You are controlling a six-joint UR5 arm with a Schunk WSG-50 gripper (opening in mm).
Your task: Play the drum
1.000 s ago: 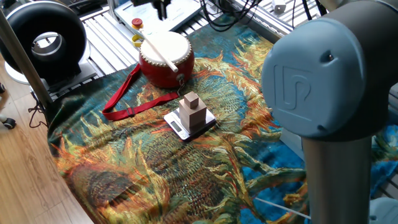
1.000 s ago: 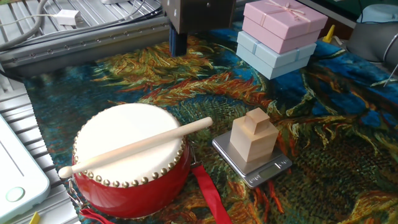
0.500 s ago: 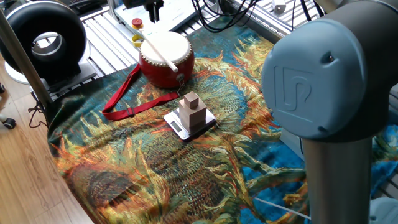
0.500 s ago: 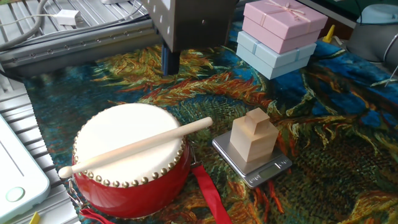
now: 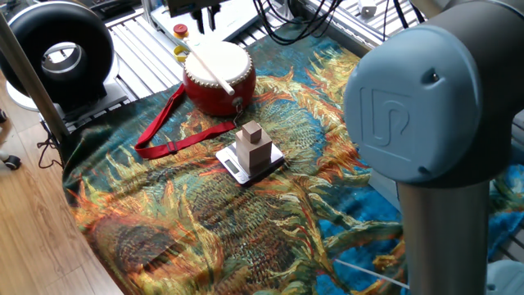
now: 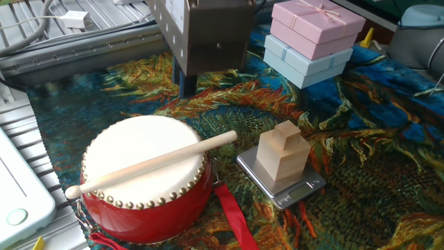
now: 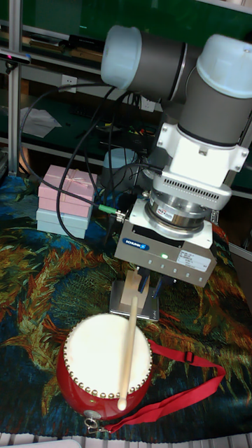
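The drum (image 6: 146, 177) sits on the patterned cloth with its drumstick (image 6: 149, 164) loosely across the skin; the pincer (image 5: 201, 14), empty with fingers apart, could knock the stick rolling off.

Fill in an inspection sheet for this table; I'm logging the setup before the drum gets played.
Surface: table covered by a sunflower-pattern cloth.
Job's things: drum upright on the cloth, a wooden stick lying across its skin; red strap trailing over the cloth.
Clutter: wooden block on a small scale; stacked gift boxes, pink on pale blue.
Gripper: gripper hangs beyond the drum, holding nothing; fingers mostly hidden, opening not readable.
Cables: black cables loop from the arm near the boxes.
Surroundings: black ring fan beside the table; metal slats behind the drum.
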